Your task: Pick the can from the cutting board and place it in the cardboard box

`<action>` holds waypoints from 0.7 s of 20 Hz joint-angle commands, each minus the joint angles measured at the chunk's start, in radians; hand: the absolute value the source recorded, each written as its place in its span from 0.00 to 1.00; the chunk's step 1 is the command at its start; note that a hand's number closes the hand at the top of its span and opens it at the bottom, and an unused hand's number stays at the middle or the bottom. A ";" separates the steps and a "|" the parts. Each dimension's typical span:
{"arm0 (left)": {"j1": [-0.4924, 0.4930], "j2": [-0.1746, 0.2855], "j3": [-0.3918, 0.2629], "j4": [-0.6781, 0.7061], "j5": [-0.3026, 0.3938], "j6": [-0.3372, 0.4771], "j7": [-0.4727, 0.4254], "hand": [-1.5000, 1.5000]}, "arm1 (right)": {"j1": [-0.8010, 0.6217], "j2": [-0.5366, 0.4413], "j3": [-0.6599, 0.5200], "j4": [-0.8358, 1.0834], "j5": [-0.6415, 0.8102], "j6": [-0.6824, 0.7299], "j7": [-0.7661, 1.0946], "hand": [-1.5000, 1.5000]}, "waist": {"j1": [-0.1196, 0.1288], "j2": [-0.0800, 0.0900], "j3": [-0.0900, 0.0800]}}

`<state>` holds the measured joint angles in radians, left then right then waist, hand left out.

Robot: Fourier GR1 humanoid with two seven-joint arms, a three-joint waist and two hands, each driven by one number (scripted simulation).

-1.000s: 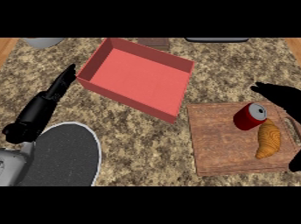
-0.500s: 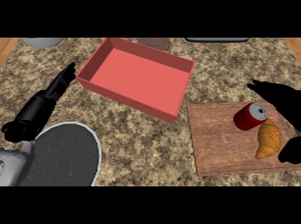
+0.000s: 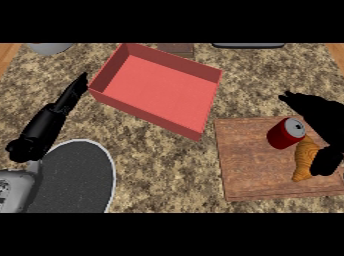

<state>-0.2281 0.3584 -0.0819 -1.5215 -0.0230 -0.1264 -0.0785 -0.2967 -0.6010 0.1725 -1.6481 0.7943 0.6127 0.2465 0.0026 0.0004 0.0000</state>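
A red can (image 3: pixel 285 133) with a silver top lies on the wooden cutting board (image 3: pixel 260 165) at the right. An orange croissant (image 3: pixel 306 157) rests just beside it on the board. My right hand (image 3: pixel 330 125) hovers over the board's right edge, fingers curved around the croissant without closing on it. The red open box (image 3: pixel 160 87) sits at upper centre, nothing inside. My left hand (image 3: pixel 53 117) rests at the left with straight fingers pointing up toward the box's left corner.
The granite counter has wooden strips at both sides. A grey bowl (image 3: pixel 49 48) shows at the top left, a dark flat object (image 3: pixel 249 45) at the top right, and a small brown block (image 3: pixel 176 48) behind the box.
My right hand has moved left and down, closer around the croissant. The can, croissant, box and left hand have stayed put.
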 commanded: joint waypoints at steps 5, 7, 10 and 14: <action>0.020 -0.046 0.030 0.065 -0.051 -0.034 -0.078 0.50 | 0.033 0.067 -0.018 0.031 0.067 -0.021 -0.077 0.00 | -0.005 0.000 0.000; 0.019 -0.022 0.064 0.021 -0.020 -0.065 -0.032 0.50 | -0.052 0.066 -0.020 0.222 0.113 -0.081 -0.163 0.00 | 0.003 0.001 0.000; 0.008 -0.043 0.060 -0.011 -0.038 -0.061 0.001 0.50 | 0.076 0.056 -0.029 0.141 0.138 -0.122 -0.182 0.00 | -0.004 -0.001 0.000; -0.064 -0.088 0.048 0.068 -0.097 -0.038 -0.015 0.50 | -0.031 0.110 -0.029 0.232 0.202 -0.091 -0.128 0.00 | -0.003 0.001 0.000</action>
<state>-0.2344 0.3040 -0.0266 -1.4972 -0.0812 -0.1787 -0.1008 -0.3072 -0.5108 0.1491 -1.4650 0.9491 0.5352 0.1168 0.0012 0.0004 0.0000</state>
